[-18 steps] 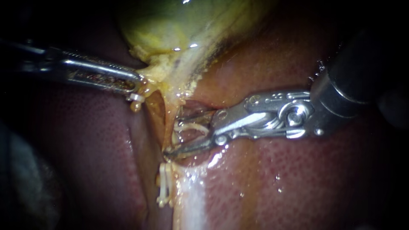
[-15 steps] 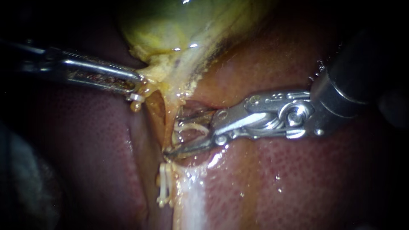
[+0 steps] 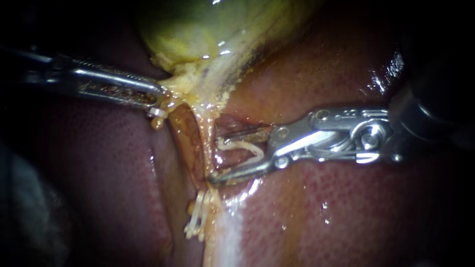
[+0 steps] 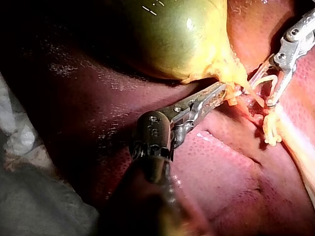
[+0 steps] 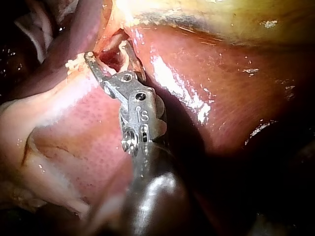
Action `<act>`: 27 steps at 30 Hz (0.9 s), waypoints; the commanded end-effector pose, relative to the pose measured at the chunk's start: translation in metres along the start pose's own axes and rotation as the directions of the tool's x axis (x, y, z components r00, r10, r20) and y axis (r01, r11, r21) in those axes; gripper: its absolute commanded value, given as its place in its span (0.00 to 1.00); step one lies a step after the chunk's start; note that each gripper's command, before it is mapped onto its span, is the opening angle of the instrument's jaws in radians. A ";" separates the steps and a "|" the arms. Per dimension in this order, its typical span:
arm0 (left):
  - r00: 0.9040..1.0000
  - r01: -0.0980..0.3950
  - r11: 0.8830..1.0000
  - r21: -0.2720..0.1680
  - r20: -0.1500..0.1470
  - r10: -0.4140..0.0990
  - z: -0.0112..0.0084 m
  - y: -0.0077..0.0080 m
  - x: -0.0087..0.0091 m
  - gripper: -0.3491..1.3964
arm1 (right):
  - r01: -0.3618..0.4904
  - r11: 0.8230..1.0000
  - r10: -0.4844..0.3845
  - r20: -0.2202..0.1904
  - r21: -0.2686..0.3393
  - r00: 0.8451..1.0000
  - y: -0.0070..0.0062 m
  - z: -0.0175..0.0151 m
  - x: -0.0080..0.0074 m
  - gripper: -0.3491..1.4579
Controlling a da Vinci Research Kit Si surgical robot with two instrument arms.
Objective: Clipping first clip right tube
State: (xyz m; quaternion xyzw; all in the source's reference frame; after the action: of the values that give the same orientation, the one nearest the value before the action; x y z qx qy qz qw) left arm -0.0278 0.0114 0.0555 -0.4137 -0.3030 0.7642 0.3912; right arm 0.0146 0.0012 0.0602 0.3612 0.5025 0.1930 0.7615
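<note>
I am keeping my left instrument with its hand clamped on the yellow tissue at the gallbladder neck. This looks meant to draw it aside so the tube below is standing taut and exposed against the liver. My right instrument is carrying an open clip in its hand, jaws spread wide around it. The tube is lying just ahead of the jaw tips, not yet between them. I am judging a short advance is needed.

Slender silver right instrument, jaws spread wide with a pale curved clip held between them, raw red tissue in the gap, glossy red-brown liver beside, yellowish gallbladder ahead.
</note>
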 end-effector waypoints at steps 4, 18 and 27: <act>1.000 -0.001 1.000 -0.001 0.000 0.001 0.0000 0.0000 0.0000 0.00 | -0.019 0.999 0.019 -0.006 0.025 1.000 -0.0006 0.0002 0.0000 0.47; 1.000 0.000 1.000 0.000 0.000 0.000 -0.0001 0.0000 0.0000 0.00 | -0.052 0.995 0.053 -0.014 0.080 0.998 -0.0014 0.0020 -0.0006 0.47; 1.000 0.000 1.000 0.000 0.000 0.000 0.0000 0.0000 0.0000 0.00 | -0.107 0.986 0.115 -0.058 0.130 0.992 -0.0017 0.0049 -0.0011 0.47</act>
State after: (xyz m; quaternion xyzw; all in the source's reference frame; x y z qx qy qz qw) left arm -0.0278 0.0114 0.0555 -0.4140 -0.3031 0.7642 0.3909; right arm 0.0188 -0.0025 0.0607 0.4344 0.5201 0.2198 0.7017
